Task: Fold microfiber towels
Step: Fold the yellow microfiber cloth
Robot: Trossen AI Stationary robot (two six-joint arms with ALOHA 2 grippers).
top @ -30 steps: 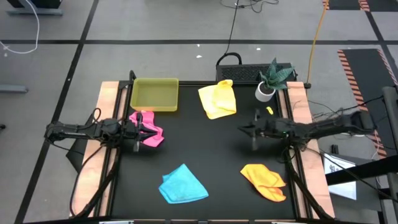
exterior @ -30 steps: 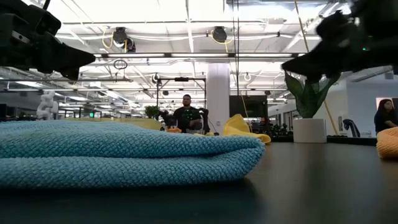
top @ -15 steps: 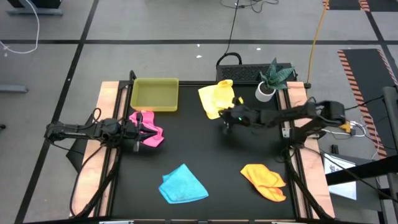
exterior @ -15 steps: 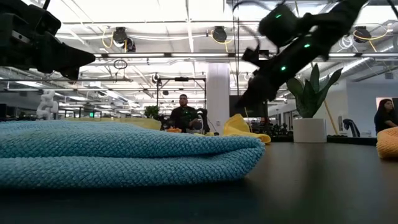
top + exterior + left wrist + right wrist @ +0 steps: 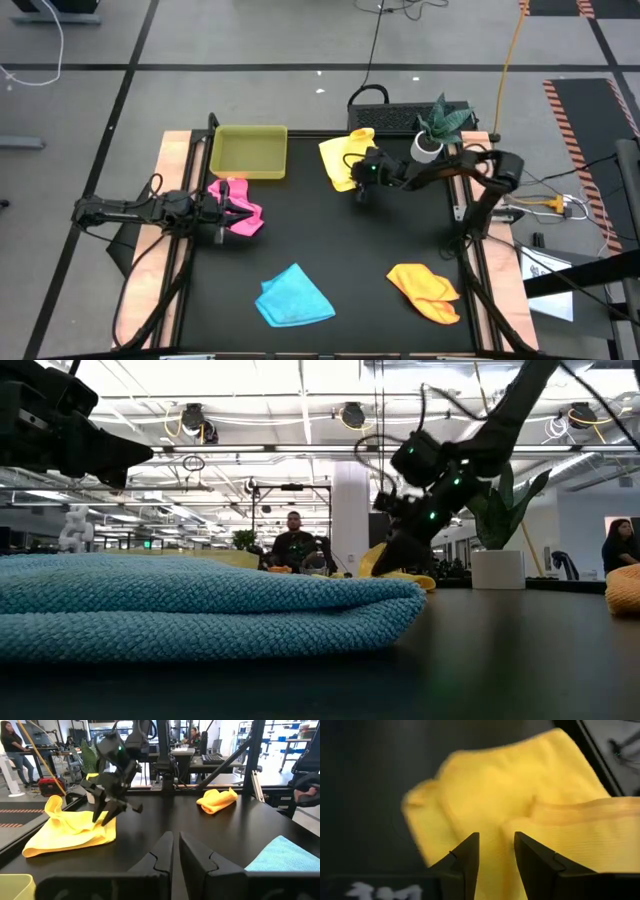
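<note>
Four towels lie on your black table (image 5: 330, 235), none folded flat. The yellow towel (image 5: 345, 160) is crumpled at the far middle, just right of the tray (image 5: 249, 152). The pink towel (image 5: 243, 213) is bunched at the left, in front of the tray. The blue towel (image 5: 293, 296) sits at the near edge, left of centre, and fills the low view's foreground. The orange towel (image 5: 425, 290) lies at the near right, well apart from the others.

Your right gripper (image 5: 362, 188) is at the yellow towel's right edge, its arm reaching in from the right. Its wrist view shows the jaws part open, with a gap between the fingers (image 5: 464, 857) and yellow cloth right beyond them; nothing is held. In the left wrist view the fingertips point down at the cloth's edge, and you cannot tell whether they touch it.

Your left gripper (image 5: 238, 207) waits at the left, over the pink towel. Its jaws are almost shut, the fingers (image 5: 160, 855) a thin slit apart in its wrist view, with nothing showing between them.

A potted plant (image 5: 436, 125) stands at the far right corner. People show in the room beyond the table.
</note>
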